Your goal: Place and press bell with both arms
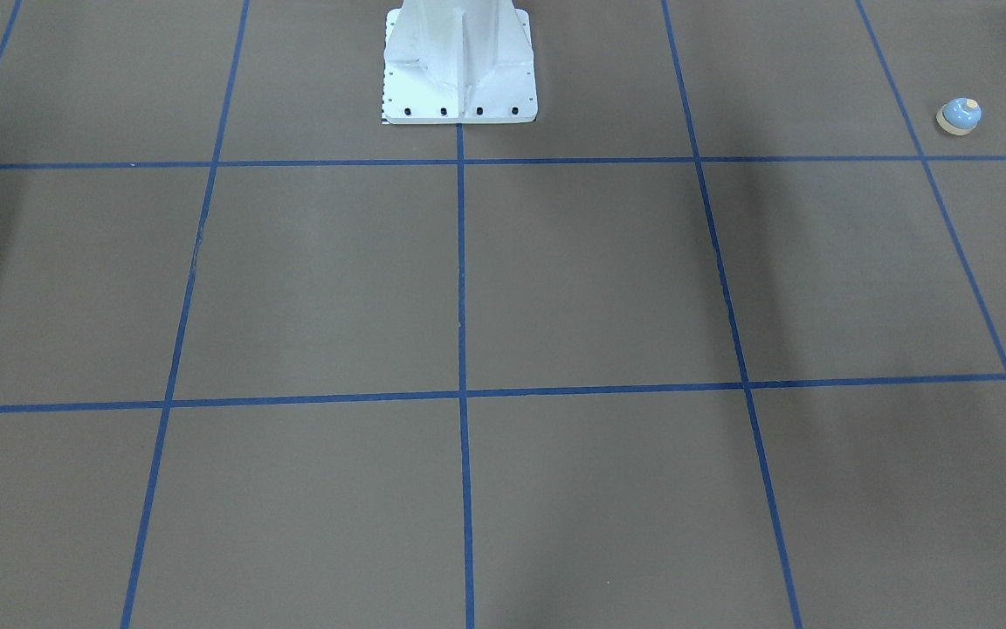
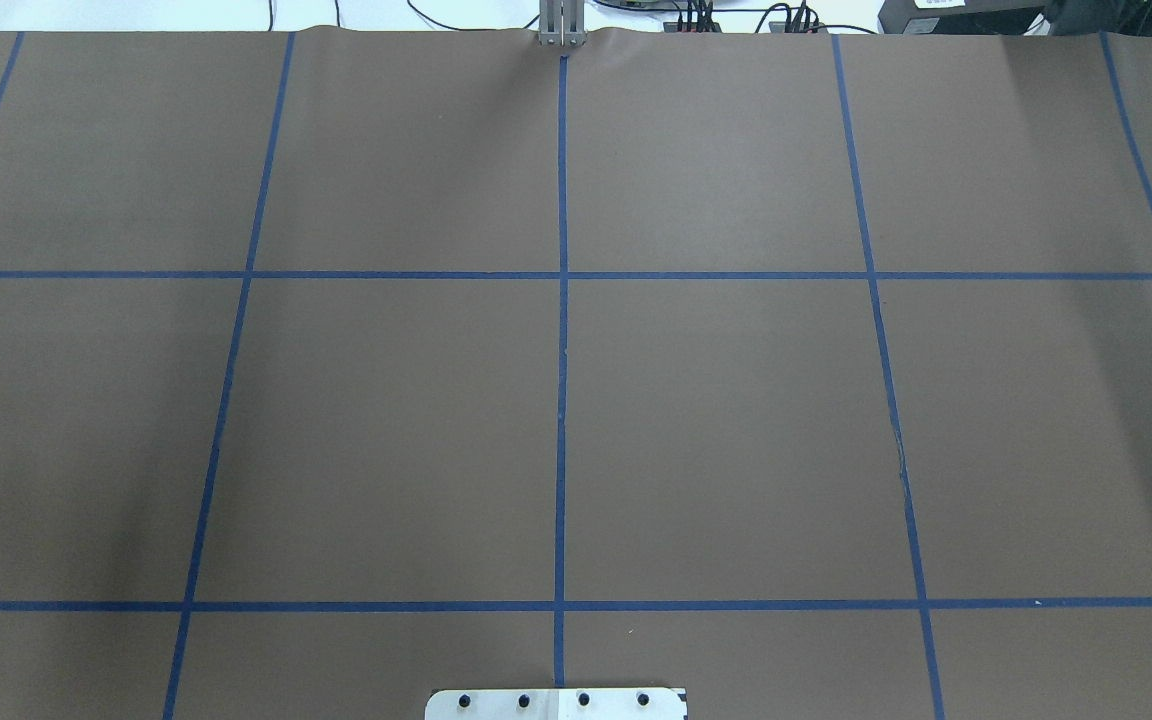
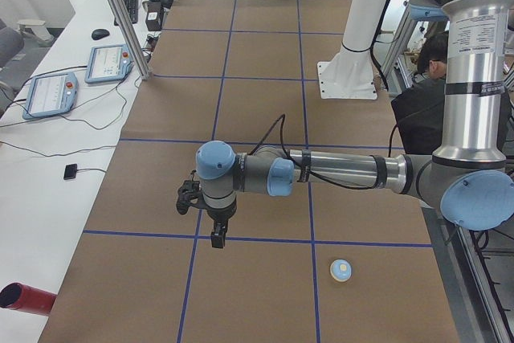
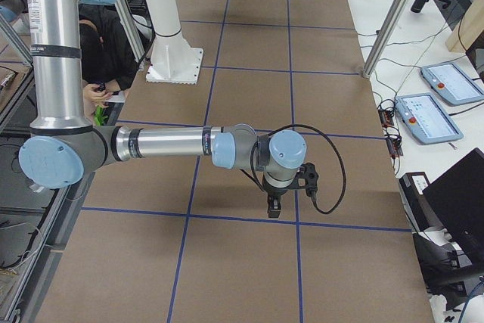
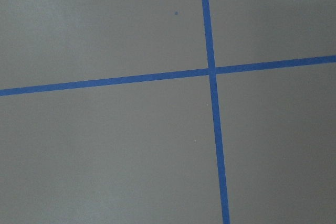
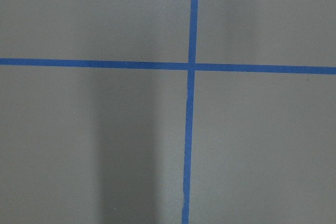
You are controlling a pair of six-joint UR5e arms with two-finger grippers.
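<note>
The bell (image 1: 959, 116), a light-blue dome with a cream button and base ring, stands upright on the bench (image 1: 555, 279), far to the robot's left. The left arm (image 3: 345, 170) and right arm (image 4: 166, 144) stretch level above the bench, clear of the bell.

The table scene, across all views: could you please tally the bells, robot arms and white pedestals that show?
bell: 1
robot arms: 2, the left arm and the right arm
white pedestal: 1
Total: 4
</note>
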